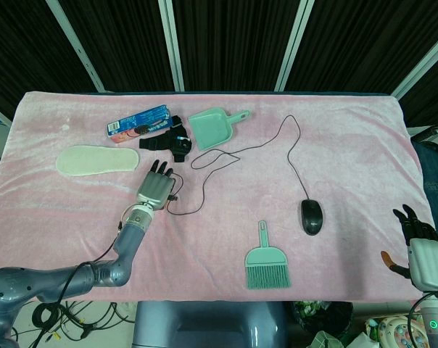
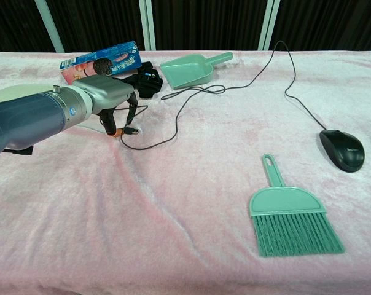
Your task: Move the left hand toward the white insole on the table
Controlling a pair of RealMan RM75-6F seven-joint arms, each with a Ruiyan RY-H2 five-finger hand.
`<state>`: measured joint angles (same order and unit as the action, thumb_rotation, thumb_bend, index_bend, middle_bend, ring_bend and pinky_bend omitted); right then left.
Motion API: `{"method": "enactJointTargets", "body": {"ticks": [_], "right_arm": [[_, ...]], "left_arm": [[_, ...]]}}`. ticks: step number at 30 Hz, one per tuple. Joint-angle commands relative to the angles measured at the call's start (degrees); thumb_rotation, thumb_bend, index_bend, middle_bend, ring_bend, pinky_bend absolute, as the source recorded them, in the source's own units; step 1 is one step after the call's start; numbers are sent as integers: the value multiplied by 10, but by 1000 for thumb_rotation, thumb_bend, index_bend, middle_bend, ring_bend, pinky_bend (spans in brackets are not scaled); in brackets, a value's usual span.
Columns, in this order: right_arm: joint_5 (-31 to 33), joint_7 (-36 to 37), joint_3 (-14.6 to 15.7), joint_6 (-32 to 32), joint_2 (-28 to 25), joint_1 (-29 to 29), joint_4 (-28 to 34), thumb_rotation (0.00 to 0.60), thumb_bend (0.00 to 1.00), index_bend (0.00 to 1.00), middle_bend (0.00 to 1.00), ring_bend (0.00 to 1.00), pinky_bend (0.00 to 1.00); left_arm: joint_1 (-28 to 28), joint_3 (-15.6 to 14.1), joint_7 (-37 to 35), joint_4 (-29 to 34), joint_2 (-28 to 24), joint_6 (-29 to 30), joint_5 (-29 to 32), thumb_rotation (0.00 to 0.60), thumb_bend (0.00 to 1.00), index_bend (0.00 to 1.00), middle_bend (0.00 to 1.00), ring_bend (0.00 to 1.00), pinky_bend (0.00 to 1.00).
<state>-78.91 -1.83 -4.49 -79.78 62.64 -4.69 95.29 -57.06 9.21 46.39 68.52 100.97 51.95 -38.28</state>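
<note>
The white insole (image 1: 97, 161) lies flat on the pink cloth at the left; in the chest view only a sliver of the insole (image 2: 13, 93) shows behind my left forearm. My left hand (image 1: 154, 186) hovers low over the cloth to the right of the insole, a short gap away, fingers spread and pointing to the far side, holding nothing. Seen from the chest, the left hand (image 2: 112, 101) has its fingers hanging down next to the cable's plug. My right hand (image 1: 420, 243) is off the table's right edge, fingers apart and empty.
A black mouse (image 1: 312, 216) with a long cable (image 1: 226, 154) runs to a plug beside my left hand. A green dustpan (image 1: 212, 126), a blue snack box (image 1: 136, 122) and a black strap (image 1: 170, 143) lie at the back. A green brush (image 1: 267, 261) lies near the front edge.
</note>
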Motion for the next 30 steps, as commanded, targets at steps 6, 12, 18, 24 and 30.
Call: {"method": "enactJointTargets", "body": {"ticks": [6, 12, 18, 24, 30], "right_arm": [[0, 1, 0, 0, 0, 0, 0, 600, 178, 129, 36, 185, 177], [1, 4, -1, 1, -1, 0, 0, 600, 178, 129, 37, 185, 177], [0, 5, -1, 1, -1, 0, 0, 600, 178, 129, 37, 185, 177], [1, 8, -1, 1, -1, 0, 1, 600, 178, 129, 37, 185, 177], [1, 8, -1, 2, -1, 0, 0, 600, 179, 129, 37, 185, 177]], "left_arm": [[-2, -3, 5, -5, 6, -3, 2, 600, 319, 485, 179, 0, 0], [-3, -4, 8, -14, 11, -6, 6, 600, 320, 500, 181, 0, 0], [-5, -5, 14, -18, 14, -6, 8, 600, 327, 533, 190, 0, 0], [-4, -2, 11, -17, 15, -3, 6, 600, 362, 550, 198, 0, 0], [-1, 0, 9, -11, 10, 1, 7, 600, 372, 558, 198, 0, 0]]}}
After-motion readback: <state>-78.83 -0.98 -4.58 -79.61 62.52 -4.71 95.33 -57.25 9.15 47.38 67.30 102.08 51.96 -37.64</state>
